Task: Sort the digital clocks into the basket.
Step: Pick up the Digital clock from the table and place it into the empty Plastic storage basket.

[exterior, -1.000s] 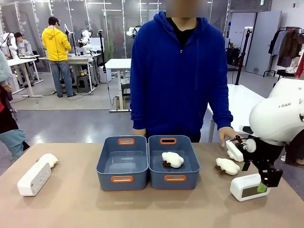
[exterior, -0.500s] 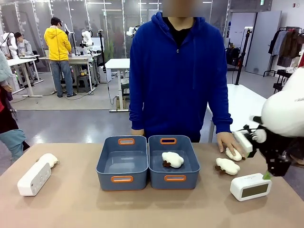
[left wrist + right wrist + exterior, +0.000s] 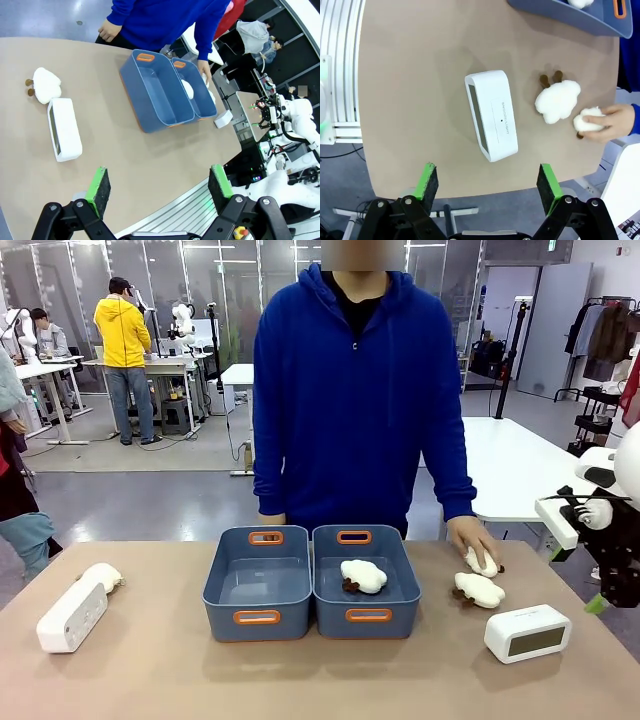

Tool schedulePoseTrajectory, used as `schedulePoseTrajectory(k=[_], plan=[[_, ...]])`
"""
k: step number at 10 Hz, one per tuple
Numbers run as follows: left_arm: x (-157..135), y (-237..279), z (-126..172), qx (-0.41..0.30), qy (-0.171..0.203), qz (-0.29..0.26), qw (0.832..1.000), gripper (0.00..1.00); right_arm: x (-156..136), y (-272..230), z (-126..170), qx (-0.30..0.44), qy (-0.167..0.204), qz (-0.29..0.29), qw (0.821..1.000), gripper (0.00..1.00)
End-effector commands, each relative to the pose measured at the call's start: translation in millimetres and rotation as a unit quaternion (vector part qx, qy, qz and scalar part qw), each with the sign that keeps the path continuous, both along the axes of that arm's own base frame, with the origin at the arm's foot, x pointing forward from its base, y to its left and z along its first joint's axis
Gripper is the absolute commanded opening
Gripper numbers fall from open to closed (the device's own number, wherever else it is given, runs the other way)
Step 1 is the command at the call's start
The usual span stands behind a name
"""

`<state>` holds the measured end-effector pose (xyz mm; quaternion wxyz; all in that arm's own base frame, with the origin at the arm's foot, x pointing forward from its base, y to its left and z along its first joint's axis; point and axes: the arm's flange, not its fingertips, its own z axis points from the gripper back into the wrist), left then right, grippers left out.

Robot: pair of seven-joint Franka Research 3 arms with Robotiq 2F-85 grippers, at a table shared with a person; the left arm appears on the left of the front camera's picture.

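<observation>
Two identical blue-grey baskets stand side by side mid-table: the left basket (image 3: 258, 585) (image 3: 155, 92) is empty, the right basket (image 3: 366, 612) holds a white plush. One digital clock (image 3: 527, 633) (image 3: 492, 115) lies at the right, screen towards me. My right gripper (image 3: 606, 598) (image 3: 489, 181) hangs open above and to the right of it, touching nothing. The other digital clock (image 3: 72, 616) (image 3: 64, 129) lies at the far left. High above the table's near edge, my left gripper (image 3: 160, 184) is open and holds nothing.
A plush (image 3: 478, 589) (image 3: 558, 100) lies just behind the right clock, and the person's hand (image 3: 472, 538) (image 3: 615, 119) rests on a smaller plush beside it. Another plush (image 3: 103, 575) (image 3: 45, 84) touches the left clock's far end. Bare tabletop lies in front of the baskets.
My right gripper has lifted off the right clock and drawn back to the right edge, leaving the clock on the table. The person's hand has settled on the small plush.
</observation>
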<state>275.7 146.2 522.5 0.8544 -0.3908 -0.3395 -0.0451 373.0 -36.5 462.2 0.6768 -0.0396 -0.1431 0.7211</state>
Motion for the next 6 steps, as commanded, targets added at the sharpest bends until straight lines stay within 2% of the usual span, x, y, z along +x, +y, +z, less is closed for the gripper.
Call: schedulePoseTrajectory(k=[1,6], plan=[[-0.2,-0.2,1.0,-0.005,-0.007,-0.007,1.000,1.00,-4.9,0.7,-9.5,-0.001,-0.002,0.008,1.000,1.00],[-0.2,-0.2,1.0,-0.005,-0.007,-0.007,1.000,1.00,1.5,2.6,-14.8,-0.001,0.003,0.006,1.000,1.00]])
